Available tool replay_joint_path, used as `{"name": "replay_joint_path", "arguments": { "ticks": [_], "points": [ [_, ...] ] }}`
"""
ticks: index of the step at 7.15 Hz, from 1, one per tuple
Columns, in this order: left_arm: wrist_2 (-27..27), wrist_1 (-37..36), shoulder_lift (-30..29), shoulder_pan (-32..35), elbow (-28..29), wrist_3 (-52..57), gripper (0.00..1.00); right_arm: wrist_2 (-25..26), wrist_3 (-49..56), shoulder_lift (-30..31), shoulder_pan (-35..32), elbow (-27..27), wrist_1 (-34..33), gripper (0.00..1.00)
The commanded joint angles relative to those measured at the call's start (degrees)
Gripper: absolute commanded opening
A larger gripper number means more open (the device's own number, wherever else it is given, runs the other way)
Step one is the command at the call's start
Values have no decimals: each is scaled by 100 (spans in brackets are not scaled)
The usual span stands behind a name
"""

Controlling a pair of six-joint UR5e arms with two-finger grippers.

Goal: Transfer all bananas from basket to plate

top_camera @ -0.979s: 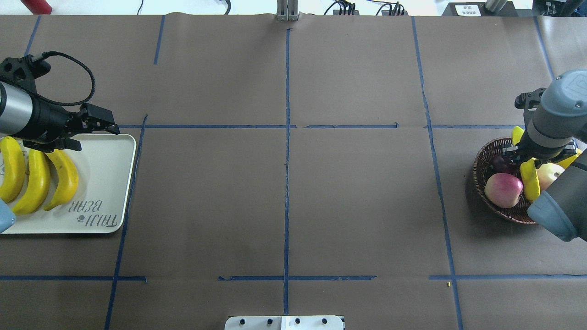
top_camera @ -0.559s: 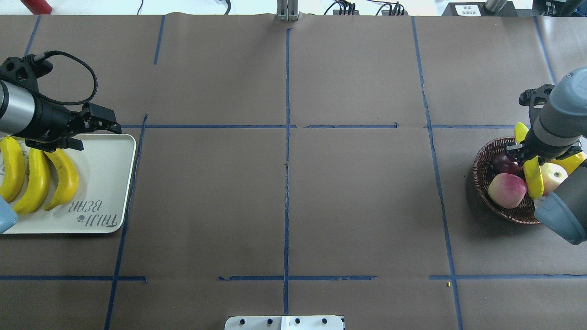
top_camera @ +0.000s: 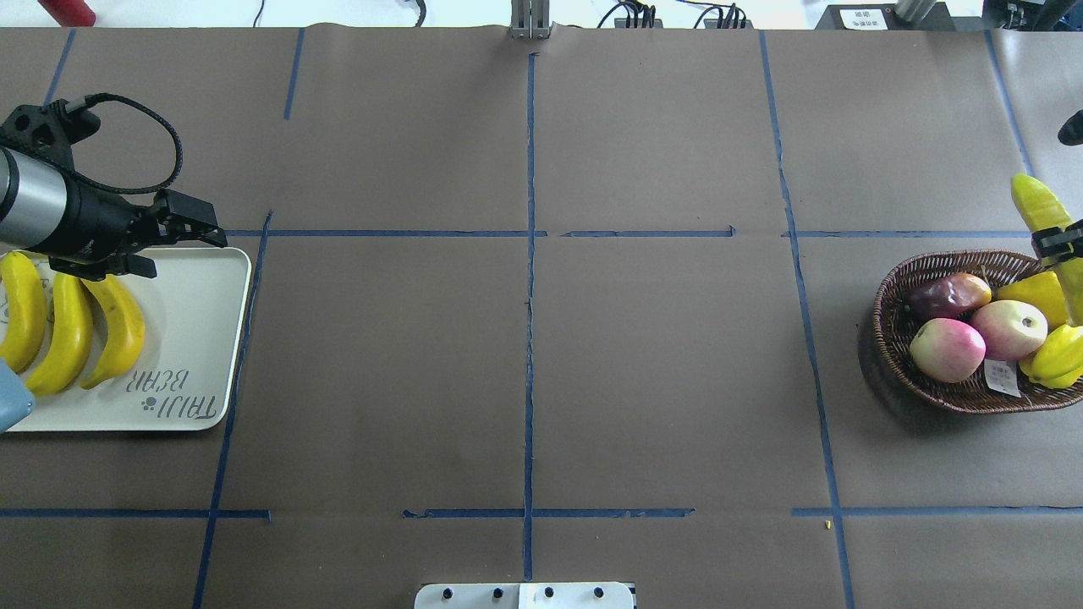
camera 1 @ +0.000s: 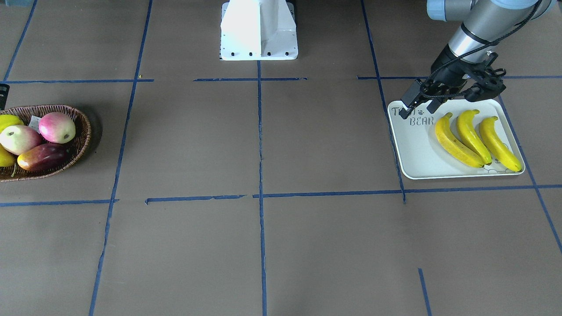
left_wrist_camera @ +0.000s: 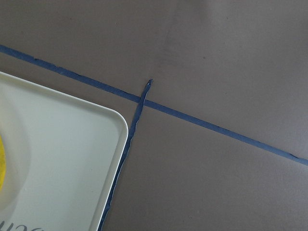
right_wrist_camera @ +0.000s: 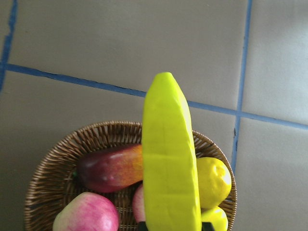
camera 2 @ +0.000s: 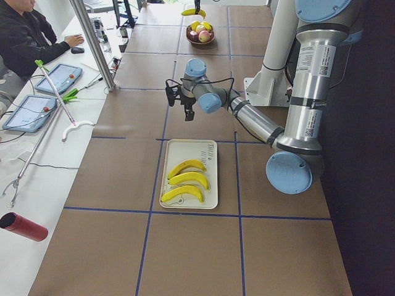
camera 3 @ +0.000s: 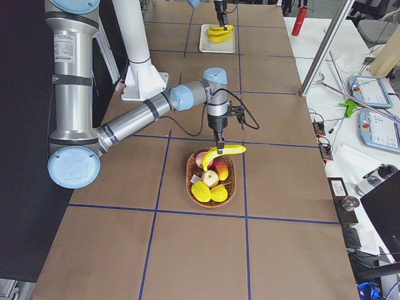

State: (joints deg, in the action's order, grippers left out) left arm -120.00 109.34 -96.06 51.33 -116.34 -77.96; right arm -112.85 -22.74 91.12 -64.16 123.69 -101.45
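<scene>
My right gripper (camera 3: 218,150) is shut on the pale greenish banana (top_camera: 1042,210) and holds it in the air above the brown wicker basket (top_camera: 887,315). That banana fills the right wrist view (right_wrist_camera: 171,159), over the basket's far rim (right_wrist_camera: 48,163). Three yellow bananas (top_camera: 72,326) lie side by side on the white plate (top_camera: 203,338); they also show in the front view (camera 1: 472,136). My left gripper (top_camera: 186,256) is open and empty, hovering over the plate's corner near the lettering.
The basket (camera 1: 83,131) holds two pink-red apples (top_camera: 948,348), a red-yellow mango (top_camera: 948,294) and yellow fruits (top_camera: 1053,355). Blue tape lines cross the brown table. An operator sits to the left of the table in the left view (camera 2: 24,37).
My right gripper has lifted the pale banana out of the basket and moved up and to the right, mostly out of the overhead view. The left arm has hardly moved.
</scene>
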Motion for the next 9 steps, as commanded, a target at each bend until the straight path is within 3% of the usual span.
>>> {"name": "replay_joint_path", "arguments": {
  "ticks": [1, 4, 5, 6, 7, 8, 9],
  "points": [
    [-24, 8, -18, -1, 6, 0, 100, -1793, 236, -549, -491, 94, -24, 0],
    [-137, 61, -525, -9, 6, -506, 100, -3223, -1193, -1646, -448, 50, 168, 1],
    [-373, 78, -771, -9, 15, -919, 100, -3461, -1650, -1693, -387, -28, 727, 1],
    [-401, 279, -1165, -131, 32, -1488, 100, -3542, -2525, -1685, -274, -185, 1768, 1],
    [-393, 507, -1378, -306, 32, -2051, 100, -3429, -3717, -1685, -11, -318, 2935, 1],
    [-393, 718, -1519, -317, 24, -2431, 100, -3002, -4712, -1685, 322, -510, 4095, 1],
    [-393, 790, -1686, -326, 32, -2652, 100, -2214, -5688, -1676, 960, -591, 5038, 1]
  ]
}}
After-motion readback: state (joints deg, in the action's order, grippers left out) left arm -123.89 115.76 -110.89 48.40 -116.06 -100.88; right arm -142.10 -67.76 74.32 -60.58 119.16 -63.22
